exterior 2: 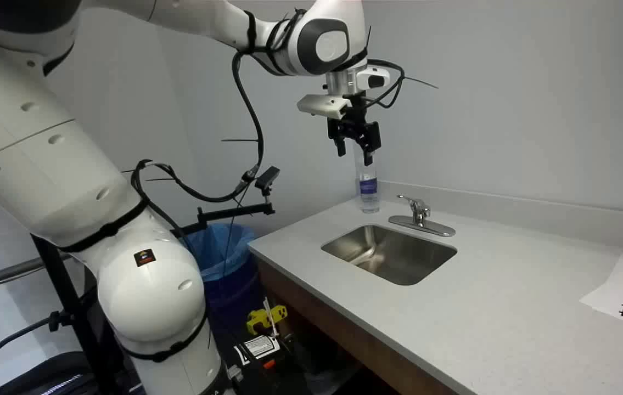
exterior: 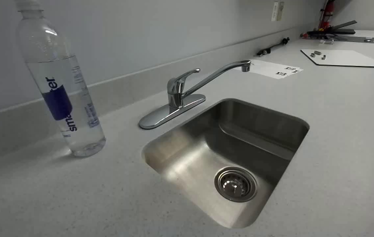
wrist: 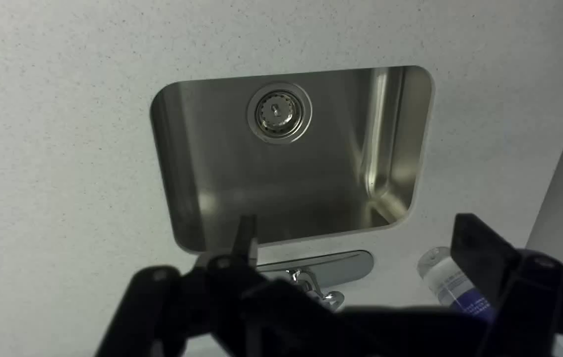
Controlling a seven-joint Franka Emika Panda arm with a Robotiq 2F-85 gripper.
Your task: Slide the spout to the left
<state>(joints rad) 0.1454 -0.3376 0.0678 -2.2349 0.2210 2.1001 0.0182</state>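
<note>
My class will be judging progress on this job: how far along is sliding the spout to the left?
Done: nothing that I can confirm; the spout points away from the bottle.
In hand: nothing; the open gripper hangs above the counter, apart from the spout.
Remaining: probably everything: reach down, then push the spout left, presumably toward the bottle.

We are looking at a pale, speckled countertop (exterior: 345, 138) — a steel sink (exterior: 252, 117) is sitting recessed in it. A chrome base plate (exterior: 155, 119) is lying just beside the sink, a water bottle (exterior: 65, 102) is standing upright nearby, and farther along printed paper (exterior: 263, 68) and a white board (exterior: 350, 58) are lying flat.
</note>
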